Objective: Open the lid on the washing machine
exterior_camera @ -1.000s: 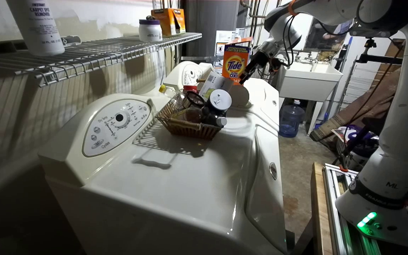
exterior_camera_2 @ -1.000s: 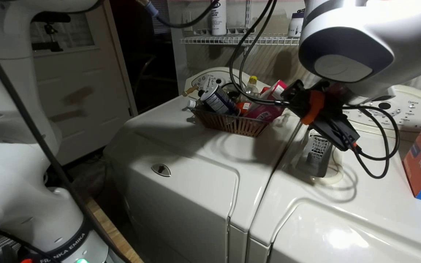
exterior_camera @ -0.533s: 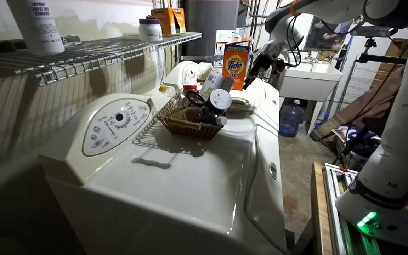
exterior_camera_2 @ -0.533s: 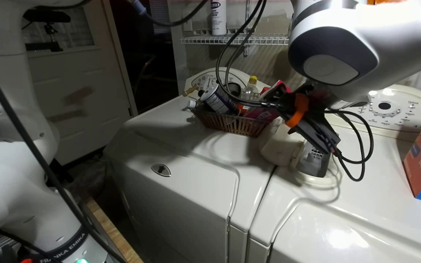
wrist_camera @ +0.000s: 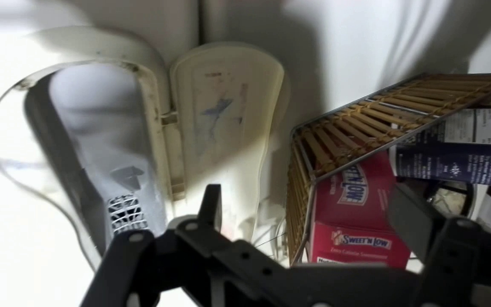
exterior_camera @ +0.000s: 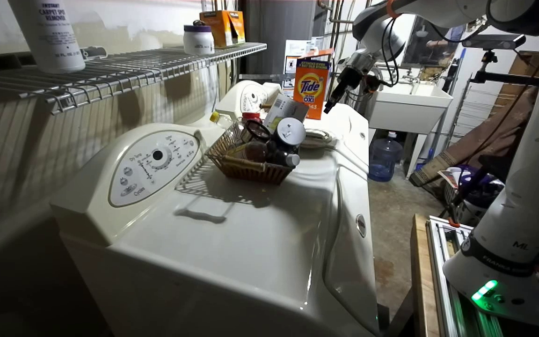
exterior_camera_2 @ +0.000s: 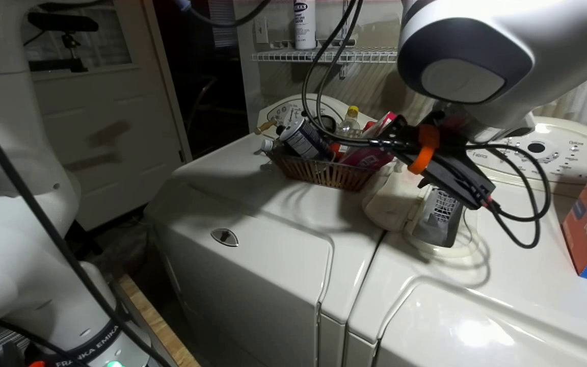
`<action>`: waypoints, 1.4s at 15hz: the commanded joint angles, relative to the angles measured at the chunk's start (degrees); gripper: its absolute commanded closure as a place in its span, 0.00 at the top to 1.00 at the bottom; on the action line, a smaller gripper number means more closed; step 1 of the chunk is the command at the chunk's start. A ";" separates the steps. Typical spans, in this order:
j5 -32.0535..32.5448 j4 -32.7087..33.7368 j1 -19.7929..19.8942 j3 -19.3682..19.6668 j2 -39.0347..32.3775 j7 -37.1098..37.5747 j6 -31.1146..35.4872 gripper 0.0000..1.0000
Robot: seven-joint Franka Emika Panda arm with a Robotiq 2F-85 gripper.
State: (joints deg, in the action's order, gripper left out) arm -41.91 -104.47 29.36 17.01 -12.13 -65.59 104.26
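Observation:
A small cream lid point(wrist_camera: 228, 128) is open. It lies flat, hinged beside an oblong recess point(wrist_camera: 105, 149) with a grey grille in the machine top. In both exterior views the lid point(exterior_camera_2: 390, 199) point(exterior_camera: 318, 136) lies over toward the basket, across the seam between the two cream machines. My gripper point(wrist_camera: 313, 209) is open and empty, its fingers wide apart. In both exterior views it point(exterior_camera: 328, 110) point(exterior_camera_2: 451, 173) hovers above the lid and recess, apart from them. In the wrist view one finger overlaps the lid's lower end.
A wicker basket point(exterior_camera_2: 324, 176) with a can, bottles and a pink box point(wrist_camera: 356, 243) stands right beside the lid. An orange Tide box point(exterior_camera: 310, 89) stands on the machine past the recess. A wire shelf point(exterior_camera: 157, 65) runs along the wall.
One second ago the lid stood upright from its hinge. It has dropped flat toward the basket. My gripper dipped toward the basket side, then rose and drew back slightly.

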 commanded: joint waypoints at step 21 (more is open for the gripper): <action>37.19 -6.60 -13.19 1.47 28.93 31.22 8.76 1.00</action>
